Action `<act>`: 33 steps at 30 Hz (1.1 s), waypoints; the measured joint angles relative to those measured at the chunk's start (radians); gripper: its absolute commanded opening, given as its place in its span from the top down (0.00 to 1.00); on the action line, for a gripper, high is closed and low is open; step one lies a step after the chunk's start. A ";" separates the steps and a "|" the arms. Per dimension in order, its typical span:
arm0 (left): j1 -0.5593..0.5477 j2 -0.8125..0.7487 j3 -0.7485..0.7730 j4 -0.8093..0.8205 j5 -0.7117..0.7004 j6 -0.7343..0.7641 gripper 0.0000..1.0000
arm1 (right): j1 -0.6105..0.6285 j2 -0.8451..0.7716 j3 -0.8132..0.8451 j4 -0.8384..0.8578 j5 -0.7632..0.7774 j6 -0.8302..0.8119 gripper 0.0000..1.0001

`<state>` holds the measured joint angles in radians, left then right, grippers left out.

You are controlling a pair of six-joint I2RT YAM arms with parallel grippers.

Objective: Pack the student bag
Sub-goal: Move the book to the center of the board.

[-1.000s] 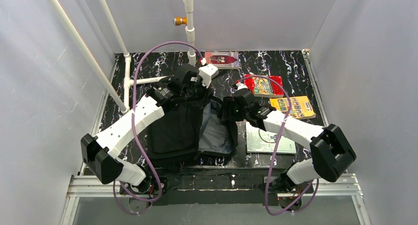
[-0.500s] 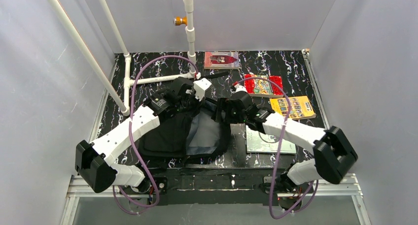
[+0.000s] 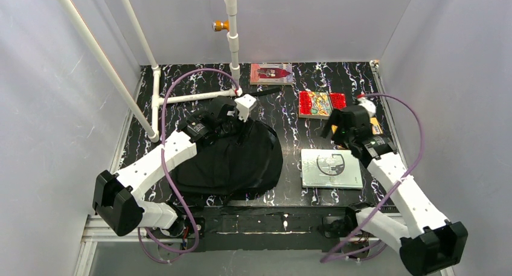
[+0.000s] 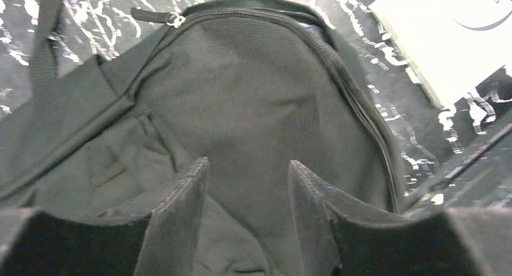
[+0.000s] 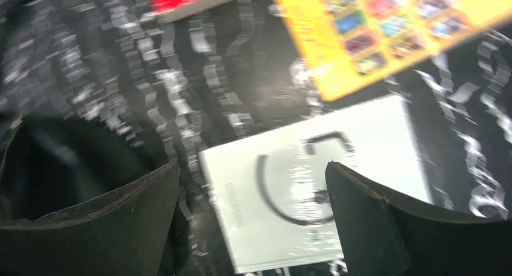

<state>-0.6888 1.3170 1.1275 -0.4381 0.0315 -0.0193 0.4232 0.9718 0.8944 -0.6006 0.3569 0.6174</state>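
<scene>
Grey walls close in a black table (image 3: 356, 77) veined with white, a white pipe frame (image 3: 181, 98) standing at its far left. From above, the student bag (image 3: 232, 158) lies left of centre as a rounded, soft black mound. The left tool (image 3: 229, 124) hangs over the bag's far edge, while the right tool (image 3: 336, 128) is well apart from the bag on the right, just beyond a pale book (image 3: 331, 169). A red book (image 3: 320, 104) lies past it, and a maroon book (image 3: 272, 73) sits at the far edge. The left wrist view alone gives the bag's texture: fine woven fabric, a curved zip (image 4: 338, 64) round its rim, and a webbing strap (image 4: 45, 40) on the table. That tool's two dark fingers (image 4: 181, 209) stand parted, nothing between them, with the bag directly below. The blurred right wrist view shows what the arm mostly hides from above: a flat yellow book (image 5: 386, 28) with small coloured panels. Its fingers (image 5: 374, 227) are spread wide and empty above the pale book, the bag at the left edge.
</scene>
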 measured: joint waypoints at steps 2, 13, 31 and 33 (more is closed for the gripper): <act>0.000 0.000 -0.001 0.012 0.040 -0.020 0.12 | -0.123 -0.004 -0.025 -0.035 -0.006 0.006 0.02; -0.286 0.162 0.007 0.259 0.246 -0.378 0.13 | -0.681 0.067 -0.150 -0.083 -0.151 -0.056 0.02; -0.368 0.657 0.246 0.333 0.076 -0.761 0.22 | -0.769 0.148 -0.274 0.064 -0.364 -0.102 0.02; -0.374 0.687 0.272 0.335 0.074 -0.777 0.23 | -0.769 0.168 -0.274 0.073 -0.376 -0.104 0.03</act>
<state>-1.0630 2.0045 1.3998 -0.1036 0.1055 -0.7959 -0.3458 1.1397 0.6201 -0.5274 -0.0189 0.5133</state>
